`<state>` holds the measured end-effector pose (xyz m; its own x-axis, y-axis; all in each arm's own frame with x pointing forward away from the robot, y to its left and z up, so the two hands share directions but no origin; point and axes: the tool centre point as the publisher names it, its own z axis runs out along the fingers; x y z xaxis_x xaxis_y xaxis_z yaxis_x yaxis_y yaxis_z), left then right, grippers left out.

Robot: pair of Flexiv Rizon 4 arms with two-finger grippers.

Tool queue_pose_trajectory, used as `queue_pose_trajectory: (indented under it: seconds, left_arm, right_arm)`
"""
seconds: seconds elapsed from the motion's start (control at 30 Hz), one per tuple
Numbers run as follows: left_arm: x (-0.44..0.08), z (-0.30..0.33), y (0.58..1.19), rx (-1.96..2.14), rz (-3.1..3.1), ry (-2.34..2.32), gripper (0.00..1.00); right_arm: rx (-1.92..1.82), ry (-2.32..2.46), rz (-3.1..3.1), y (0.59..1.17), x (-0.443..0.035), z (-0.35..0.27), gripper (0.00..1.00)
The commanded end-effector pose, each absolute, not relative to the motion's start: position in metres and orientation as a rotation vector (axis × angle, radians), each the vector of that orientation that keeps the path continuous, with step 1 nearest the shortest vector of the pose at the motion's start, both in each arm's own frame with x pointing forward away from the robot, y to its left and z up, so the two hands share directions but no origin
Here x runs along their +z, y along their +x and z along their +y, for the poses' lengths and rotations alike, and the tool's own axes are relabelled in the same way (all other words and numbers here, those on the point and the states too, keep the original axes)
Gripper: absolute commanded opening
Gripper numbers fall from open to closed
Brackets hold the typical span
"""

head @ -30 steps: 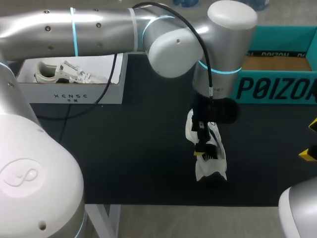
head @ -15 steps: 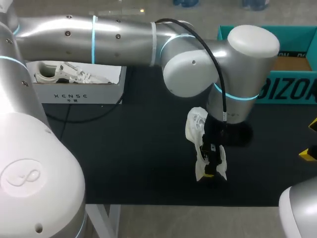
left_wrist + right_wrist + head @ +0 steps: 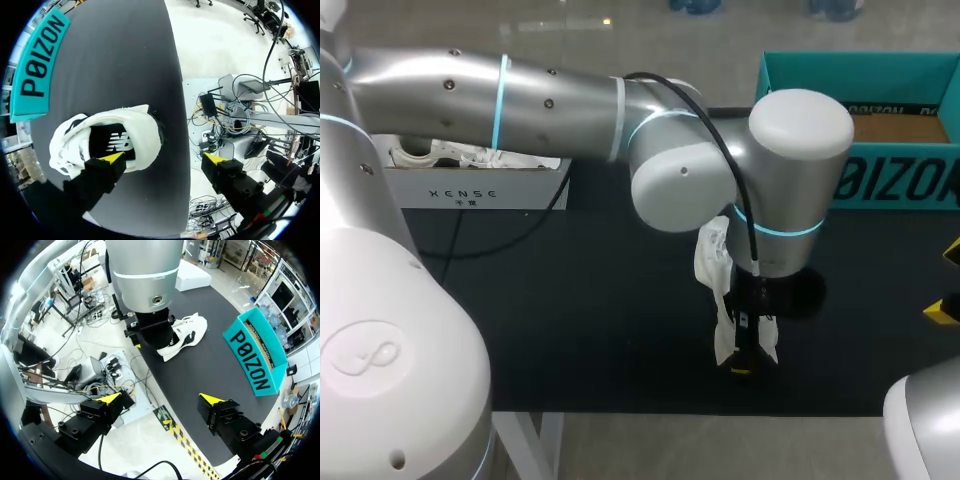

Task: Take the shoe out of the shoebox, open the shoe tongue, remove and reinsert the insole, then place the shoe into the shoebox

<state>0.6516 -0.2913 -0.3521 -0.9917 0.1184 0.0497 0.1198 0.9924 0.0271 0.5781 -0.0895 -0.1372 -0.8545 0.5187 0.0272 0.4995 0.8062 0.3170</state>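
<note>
White shoe [image 3: 710, 258] stands on its sole on the black bench [image 3: 570, 320], toward the near edge, out of both boxes; the left arm [image 3: 800, 170] comes in from 9 o'clock, past the middle, and its wrist hangs right over the shoe. Left jaws are spread wide and grip nothing; one yellow fingertip [image 3: 112, 158] sits at the shoe's mouth, over the black insole [image 3: 120, 142], the other is out past the bench edge; contact cannot be told. Teal shoebox [image 3: 880, 185] stands open at 2 o'clock from the shoe, well apart, its brown floor showing. White box [image 3: 480, 190] at 10 o'clock holds a second white shoe [image 3: 425, 152], partly hidden by the arm. Right arm [image 3: 925, 430] sits at 4 o'clock; right jaws gape apart, holding nothing, off the bench's edge.
</note>
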Motion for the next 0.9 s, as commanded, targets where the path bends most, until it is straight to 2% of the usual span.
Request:
queue_pose_trajectory:
  seconds: [0.03, 0.9]
  left_arm:
    - [-0.3594, -0.299, 0.6537, -0.054, -3.078, -0.185, 1.0]
    - [-0.3625, -0.3043, 0.6565, -0.056, -3.098, -0.121, 1.0]
  right_arm:
    - [0.479, 0.829, 2.937, 0.5815, -0.1347, -0.0884, 1.0]
    - [0.479, 0.829, 2.937, 0.5815, -0.1347, -0.0884, 1.0]
